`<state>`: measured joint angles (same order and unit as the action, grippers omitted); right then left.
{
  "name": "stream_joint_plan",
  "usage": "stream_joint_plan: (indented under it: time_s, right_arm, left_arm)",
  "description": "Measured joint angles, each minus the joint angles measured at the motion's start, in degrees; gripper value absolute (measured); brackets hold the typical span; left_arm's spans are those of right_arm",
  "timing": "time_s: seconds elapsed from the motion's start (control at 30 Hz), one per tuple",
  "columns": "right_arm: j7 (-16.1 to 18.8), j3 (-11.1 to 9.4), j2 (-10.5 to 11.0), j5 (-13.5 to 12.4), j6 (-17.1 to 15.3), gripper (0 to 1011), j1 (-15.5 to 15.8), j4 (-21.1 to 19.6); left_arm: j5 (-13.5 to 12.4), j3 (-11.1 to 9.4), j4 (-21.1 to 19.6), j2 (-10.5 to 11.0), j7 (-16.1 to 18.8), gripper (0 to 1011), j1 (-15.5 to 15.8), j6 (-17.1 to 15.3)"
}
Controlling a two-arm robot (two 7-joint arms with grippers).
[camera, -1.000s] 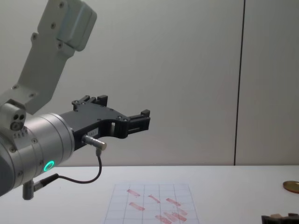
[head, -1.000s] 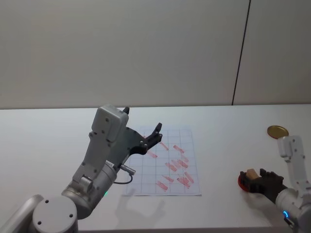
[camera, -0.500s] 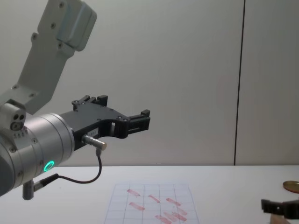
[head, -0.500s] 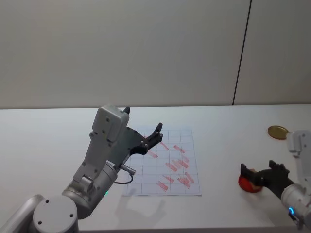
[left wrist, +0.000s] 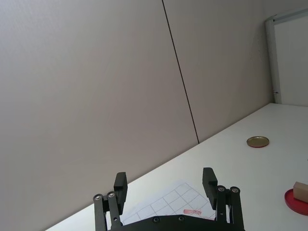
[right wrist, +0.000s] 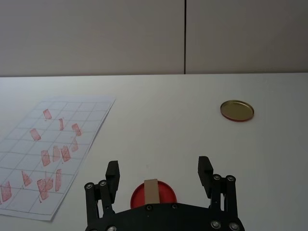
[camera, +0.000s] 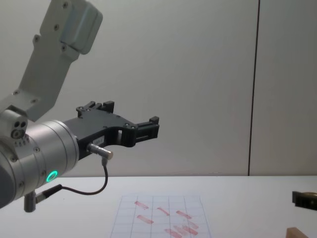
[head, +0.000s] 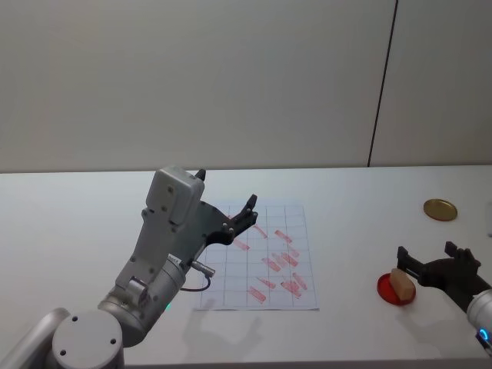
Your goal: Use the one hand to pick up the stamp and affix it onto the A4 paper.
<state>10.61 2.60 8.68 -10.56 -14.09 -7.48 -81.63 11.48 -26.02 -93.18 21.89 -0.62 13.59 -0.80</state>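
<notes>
Right pincer [head: 434, 261] agape, just beside stamp [head: 402, 283].

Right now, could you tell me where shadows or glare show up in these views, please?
Head view: the left gripper and its arm cast a soft shadow on the table below the A4 paper. Right wrist view: even light, no glare; the stamp on its red pad reads clearly between the right gripper fingers. Chest view: flat light, green ring glowing.

stamp [head: 402, 284]: tan block, on red pad | A4 paper [head: 257, 257]: flat, gridded, red marks
</notes>
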Motion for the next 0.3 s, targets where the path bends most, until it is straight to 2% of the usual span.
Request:
stream_joint_plan:
  time_s: [0.3]
  right_arm:
    - [-0.11,-0.49,0.47,-0.7,0.2,1001,1.58,-2.72]
  left_arm:
    - [0.0,0.0,0.0,0.0,0.0,993,0.0,0.0]
